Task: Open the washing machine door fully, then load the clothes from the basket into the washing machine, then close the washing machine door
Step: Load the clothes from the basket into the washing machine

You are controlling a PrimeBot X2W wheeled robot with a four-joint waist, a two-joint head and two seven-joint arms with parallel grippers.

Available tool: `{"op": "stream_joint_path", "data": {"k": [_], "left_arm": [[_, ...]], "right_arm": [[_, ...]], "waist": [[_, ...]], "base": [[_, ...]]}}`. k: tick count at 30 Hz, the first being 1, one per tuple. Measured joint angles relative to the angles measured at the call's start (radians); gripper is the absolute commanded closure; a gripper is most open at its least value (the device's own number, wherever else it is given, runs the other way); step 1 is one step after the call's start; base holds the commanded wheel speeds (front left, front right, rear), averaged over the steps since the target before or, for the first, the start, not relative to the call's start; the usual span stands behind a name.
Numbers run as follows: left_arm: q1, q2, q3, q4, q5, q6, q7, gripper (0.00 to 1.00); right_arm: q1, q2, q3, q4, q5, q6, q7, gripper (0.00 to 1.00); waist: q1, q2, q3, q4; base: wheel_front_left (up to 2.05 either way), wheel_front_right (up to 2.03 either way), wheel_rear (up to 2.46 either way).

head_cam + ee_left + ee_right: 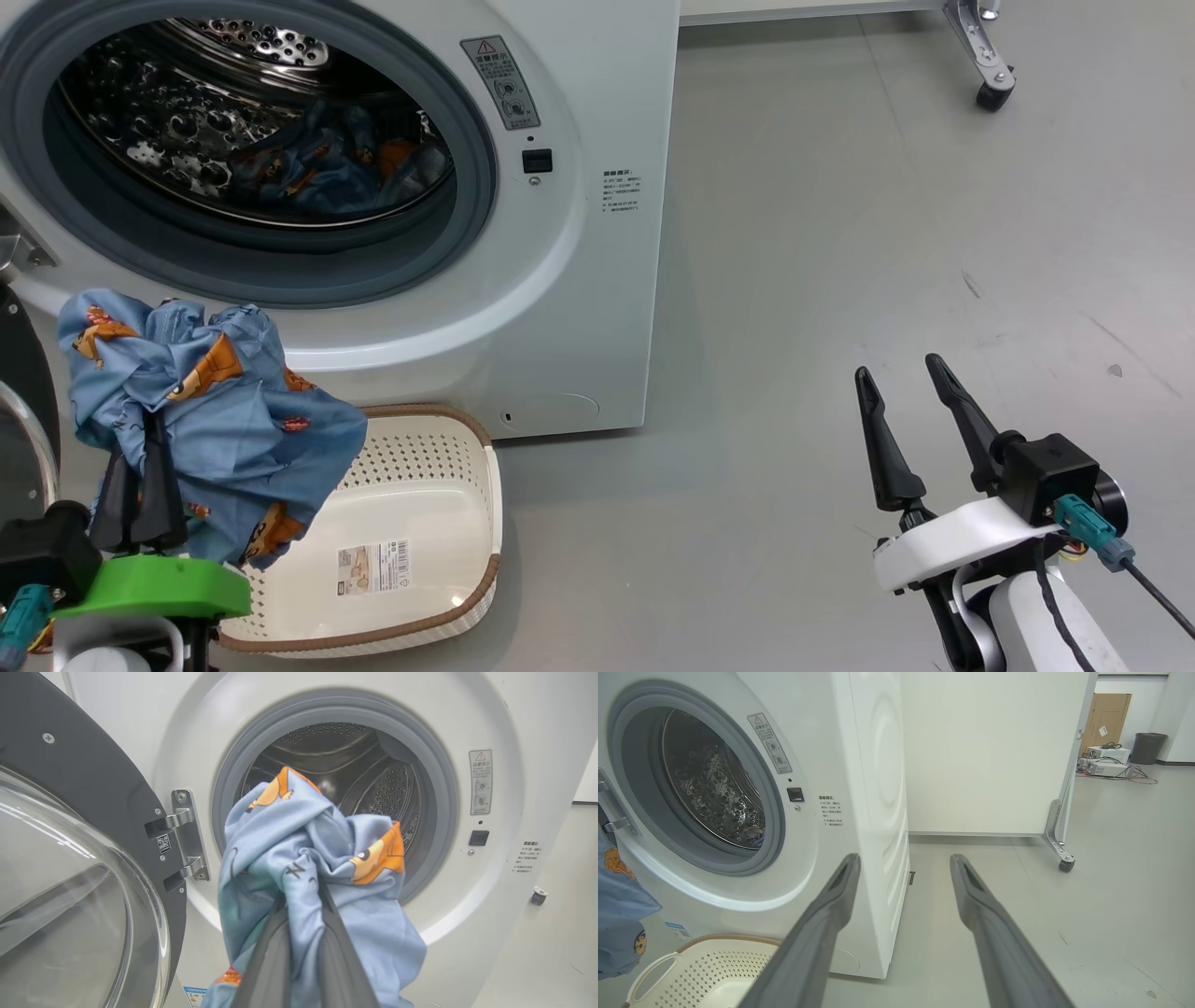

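The left hand (151, 429) is clamped on one garment of the clothes (215, 401), its two dark fingers pressed together in the blue cloth; the bunch hangs over the fingers and down over the far left corner of the basket (476, 523); seen from the left wrist, it covers the lower middle of the drum opening, between the hand and the drum (168, 121). A second garment (317, 163) lies inside the drum, at its bottom, so two garments are counted. The one basket stands on the floor (840, 233) just before the lower front of the washing machine (579, 280), one sticker (373, 567) on its bottom; I cannot tell whether it touches the machine. The washing machine door (93, 779) stands swung open at the left on its one metal hinge (187, 835); the grey gasket (467, 215) rings the opening. The right hand (898, 371) hovers over the floor to the machine's right, its two fingers apart, gripping nothing. Farther off stand a white panel (985, 751) on a caster (1066, 865), a cardboard box (1108, 718) and a grey bin (1148, 746).
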Motion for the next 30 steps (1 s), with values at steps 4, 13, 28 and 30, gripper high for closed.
{"op": "stream_joint_path", "data": {"k": [4, 13, 28, 30], "left_arm": [[0.008, -0.004, -0.004, -0.018, 0.000, 0.000, 0.000, 1.00], [0.025, -0.010, -0.006, -0.044, 0.002, 0.000, 0.000, 1.00], [0.024, -0.029, -0.005, -0.083, 0.003, 0.000, 0.000, 1.00], [0.022, -0.029, -0.005, -0.086, 0.003, 0.000, 0.000, 1.00]], "right_arm": [[0.000, -0.001, 0.000, -0.004, 0.001, 0.000, 0.000, 0.00], [0.001, -0.002, 0.001, -0.016, 0.001, 0.000, 0.000, 0.00], [0.001, -0.005, 0.002, -0.042, 0.002, 0.000, 0.000, 0.00], [0.000, -0.005, 0.001, -0.048, 0.002, 0.000, 0.000, 0.00]], "waist": [[0.0000, 0.0000, 0.003, 0.000], [0.0000, 0.0000, 0.020, 0.001], [0.0000, 0.0000, 0.080, -0.007], [0.0000, 0.0000, 0.093, -0.007]], "base": [[0.00, 0.00, 0.00], [0.00, 0.00, 0.00], [0.00, 0.00, 0.00], [0.00, 0.00, 0.00]]}}
